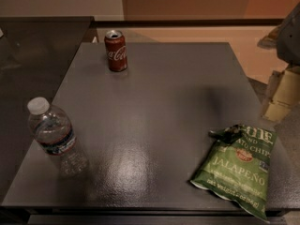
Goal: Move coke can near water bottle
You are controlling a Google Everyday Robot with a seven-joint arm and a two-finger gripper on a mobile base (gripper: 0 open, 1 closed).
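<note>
Water bottle (51, 135) stands at the table's (159, 93) front-left corner; coke can (116, 50) upright near the back edge, well apart; my gripper (291, 34), grey at the right border, has the can far leftward; it is fully open

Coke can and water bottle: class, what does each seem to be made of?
The coke can looks like painted aluminium: glossy red, silver top. The water bottle seems clear plastic: see-through, white cap. The gripper is at the right edge, apart from both.
</note>
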